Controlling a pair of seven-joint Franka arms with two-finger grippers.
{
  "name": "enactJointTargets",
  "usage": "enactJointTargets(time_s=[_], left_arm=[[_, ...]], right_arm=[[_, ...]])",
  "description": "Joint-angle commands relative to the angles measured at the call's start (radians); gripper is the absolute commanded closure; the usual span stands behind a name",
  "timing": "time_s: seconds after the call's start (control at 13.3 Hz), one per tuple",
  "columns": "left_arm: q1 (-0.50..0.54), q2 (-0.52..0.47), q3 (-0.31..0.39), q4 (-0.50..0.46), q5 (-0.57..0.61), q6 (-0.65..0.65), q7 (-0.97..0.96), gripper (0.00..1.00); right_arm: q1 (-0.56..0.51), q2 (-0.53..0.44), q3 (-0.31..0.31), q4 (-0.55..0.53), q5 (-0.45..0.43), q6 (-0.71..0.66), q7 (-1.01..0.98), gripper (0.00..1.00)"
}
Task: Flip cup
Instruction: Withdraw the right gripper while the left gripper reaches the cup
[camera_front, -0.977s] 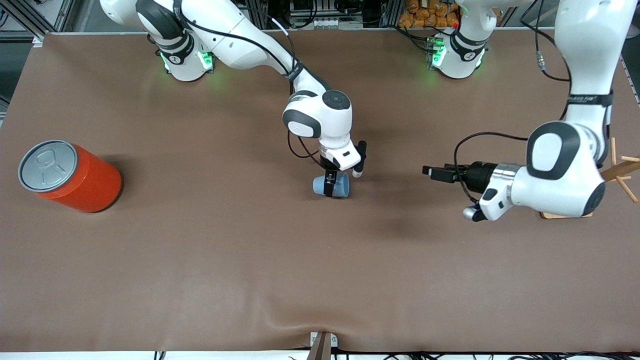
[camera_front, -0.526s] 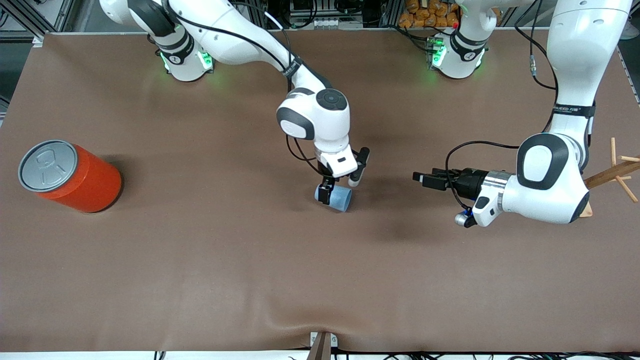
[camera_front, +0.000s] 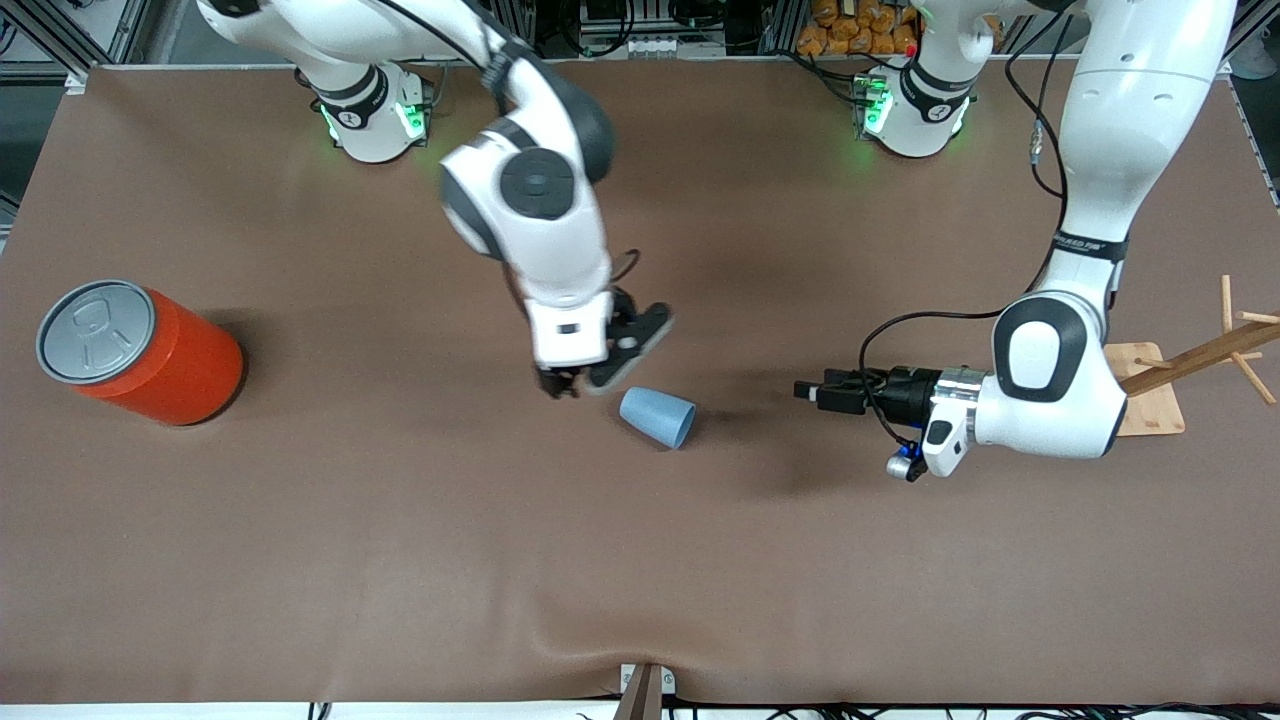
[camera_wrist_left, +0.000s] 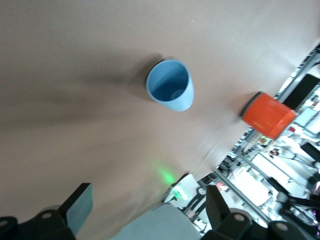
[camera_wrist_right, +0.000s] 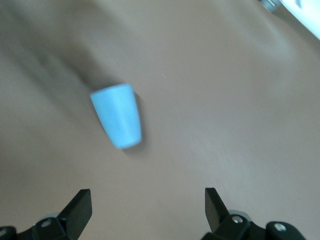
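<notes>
Front view: right tool (camera_front: 565, 388) hangs over the desk (camera_front: 400, 560) just beside the cup (camera_front: 657, 417), toward the right arm's end. Its fingers are spread wide in the right wrist view and carry nothing. Left tool (camera_front: 808, 391) is held well above the desk, tilted downward, pointing at the cup from the left arm's end, some way off. It is likewise wide open and empty, going by the left wrist view.

Cup: lying on its side near mid-desk, touching neither tool. The mouth faces the left tool; the left wrist view looks straight into its darker blue inside. The narrow closed base points toward the right arm's end.

Handling, my judgement:
- Small, thin-walled, likely very light; will roll or skid on the cloth at a nudge.
- Matte taper, so a side pinch could squirt toward the narrow end.
- Best hold seems to be across the body near the wide rim, or one finger inside the mouth and one outside.

Orange can (camera_front: 140, 350) stands well apart at the right arm's end. Wooden rack (camera_front: 1200, 360) sits at the left arm's end.
</notes>
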Motion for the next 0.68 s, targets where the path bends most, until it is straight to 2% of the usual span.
enactJointTargets(time_s=[0.0,0.23,0.45,0.6], left_arm=[[-0.046,0.083,-0.002,0.117,-0.068,0.064,0.012,0.00],[-0.096,0.144,-0.004,0.196,-0.131,0.173,0.053,0.00],[-0.150,0.189,-0.002,0.217,-0.228,0.280,0.196,0.00],[-0.172,0.209,-0.002,0.217,-0.268,0.297,0.280,0.01]], right_arm=[[-0.130,-0.080,0.014,-0.034,0.098,-0.123,0.009,0.00],[-0.270,-0.115,0.015,-0.034,0.132,-0.262,0.008,0.00],[-0.342,-0.132,0.010,-0.035,0.129,-0.354,0.009,0.00],[-0.381,-0.132,0.010,-0.057,0.129,-0.390,0.009,0.00]])
